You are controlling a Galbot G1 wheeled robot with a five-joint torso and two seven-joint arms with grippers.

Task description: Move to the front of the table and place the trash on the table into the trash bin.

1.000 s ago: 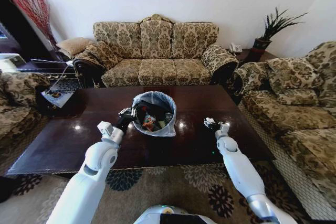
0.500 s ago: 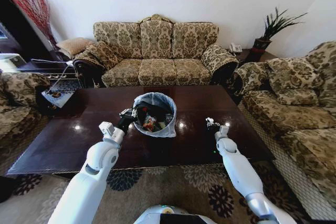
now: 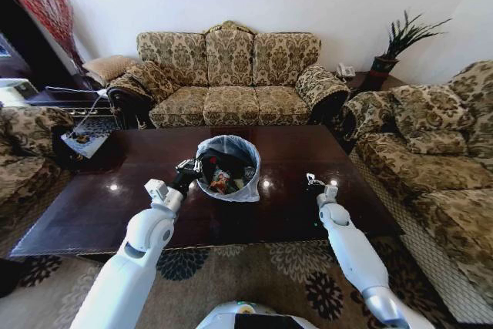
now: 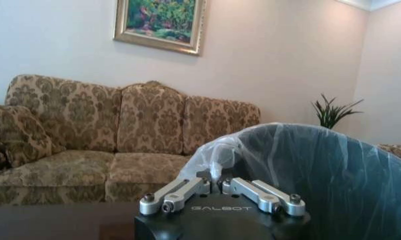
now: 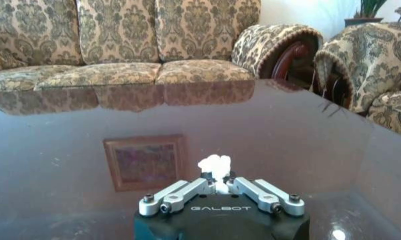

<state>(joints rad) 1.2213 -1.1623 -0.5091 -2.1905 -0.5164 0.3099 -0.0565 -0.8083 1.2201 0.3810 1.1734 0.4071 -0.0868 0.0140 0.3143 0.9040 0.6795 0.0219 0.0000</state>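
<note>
The trash bin (image 3: 229, 167), black with a pale plastic bag over its rim, stands on the middle of the dark glossy table (image 3: 92, 206). Wrappers and other trash (image 3: 222, 181) lie inside it. My left gripper (image 3: 187, 167) is at the bin's left rim; in the left wrist view that left gripper (image 4: 217, 184) is shut on the bag's folded edge (image 4: 217, 155). To the right of the bin, just above the tabletop, my right gripper (image 3: 311, 182) is shut on a crumpled white tissue (image 5: 214, 163).
A patterned sofa (image 3: 229, 82) stands behind the table, with armchairs on the left (image 3: 23, 152) and the right (image 3: 439, 159). A magazine (image 3: 83, 144) lies by the table's far left corner. A potted plant (image 3: 393, 48) stands at the back right.
My right gripper has just closed on the tissue. The left arm and the bin have stayed almost still.
</note>
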